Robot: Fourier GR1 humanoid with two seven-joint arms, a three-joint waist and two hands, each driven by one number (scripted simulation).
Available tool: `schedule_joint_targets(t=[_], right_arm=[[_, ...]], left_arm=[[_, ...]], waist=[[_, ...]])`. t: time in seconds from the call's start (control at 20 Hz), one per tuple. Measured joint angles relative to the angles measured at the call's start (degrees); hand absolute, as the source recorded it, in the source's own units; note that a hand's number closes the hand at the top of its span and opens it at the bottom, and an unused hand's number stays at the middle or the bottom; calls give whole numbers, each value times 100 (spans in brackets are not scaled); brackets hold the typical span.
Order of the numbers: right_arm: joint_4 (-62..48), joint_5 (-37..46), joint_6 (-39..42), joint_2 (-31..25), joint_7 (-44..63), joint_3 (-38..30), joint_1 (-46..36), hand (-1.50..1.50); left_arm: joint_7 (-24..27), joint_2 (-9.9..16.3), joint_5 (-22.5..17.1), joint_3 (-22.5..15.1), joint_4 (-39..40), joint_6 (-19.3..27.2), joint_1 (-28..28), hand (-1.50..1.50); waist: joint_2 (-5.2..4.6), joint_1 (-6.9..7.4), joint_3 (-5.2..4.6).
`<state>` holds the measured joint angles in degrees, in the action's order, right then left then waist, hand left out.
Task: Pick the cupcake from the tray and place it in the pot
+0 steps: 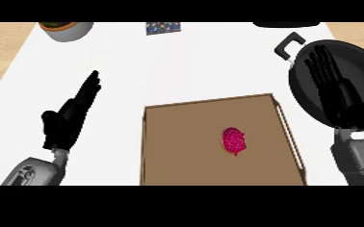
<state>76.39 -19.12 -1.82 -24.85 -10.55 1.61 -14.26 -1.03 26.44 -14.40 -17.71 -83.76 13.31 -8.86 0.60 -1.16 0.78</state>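
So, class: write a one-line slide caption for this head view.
Pink cupcake on brown tray; right hand open over the black pot, left hand open.

Counted on the surface [185,67]: one tray [177,144], one cupcake [234,140] on it, one pot [313,84] at the right edge, one potted plant [66,30] at the far left corner, one patterned card [162,28] at the far edge. Two hands seen: left hand [68,118], right hand [328,77].

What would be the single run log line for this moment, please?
cupcake: on tray, untouched | pot: right of tray | right hand: open, over pot | left hand: open, left of tray
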Motion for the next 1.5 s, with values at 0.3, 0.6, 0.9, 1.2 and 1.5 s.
schedule_joint_targets(t=[0.3,0.6,0.9,1.2,1.5], right_arm=[[754,939,-1311,630,1022,887,632,150],[985,2631,-3474,712,759,878,929,-150],[1975,4315,-5119,1668,792,1790,1548,-150],[2512,5775,-4730,2097,2578,2304,2159,-150],[3449,6857,-3782,2380,4828,2583,2169,-150]], left_arm=[[-104,-138,-83,-94,275,-324,116,0],[-249,-287,-253,-225,402,-452,390,0],[-379,-385,-330,-298,433,-602,374,0],[-410,-378,-355,-258,458,-701,340,0],[-365,-437,-313,-259,495,-771,332,0]], waist=[[-25,-3,-83],[27,-201,-131],[18,-127,-116],[-12,-63,-127],[-34,22,-113]])
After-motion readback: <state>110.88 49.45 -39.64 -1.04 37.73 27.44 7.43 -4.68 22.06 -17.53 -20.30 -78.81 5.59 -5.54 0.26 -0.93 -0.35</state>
